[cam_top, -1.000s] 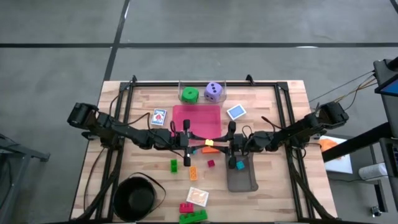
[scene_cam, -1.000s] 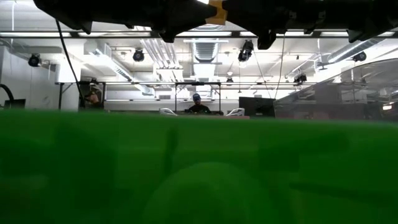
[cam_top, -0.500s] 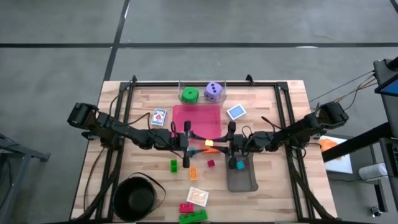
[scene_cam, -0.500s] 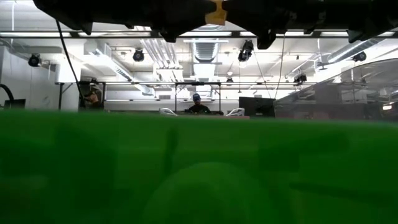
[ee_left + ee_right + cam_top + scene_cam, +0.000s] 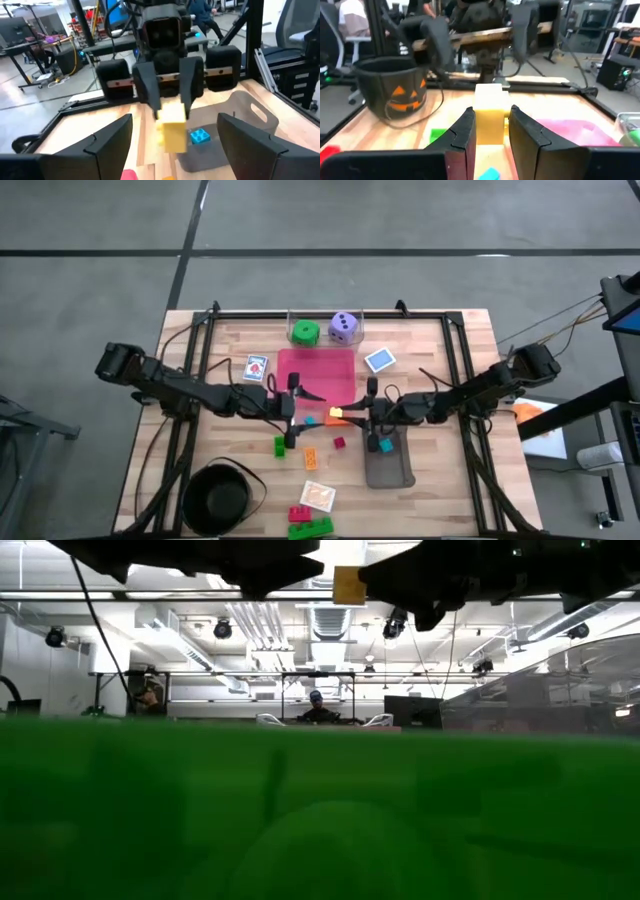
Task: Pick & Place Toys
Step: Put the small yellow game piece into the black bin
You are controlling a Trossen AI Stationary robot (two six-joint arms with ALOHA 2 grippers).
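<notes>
Yellow brick (image 5: 489,116) is hanging pinched in my right gripper (image 5: 347,417) beside the pink tray (image 5: 318,370); my left gripper's (image 5: 294,412) spread fingers have let go and are backing away.

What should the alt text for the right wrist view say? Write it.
The right end effector grips a yellow brick upright between its dark fingers. Facing it is the left end effector, open. A black bowl with an orange pumpkin face stands on the wooden table.
</notes>
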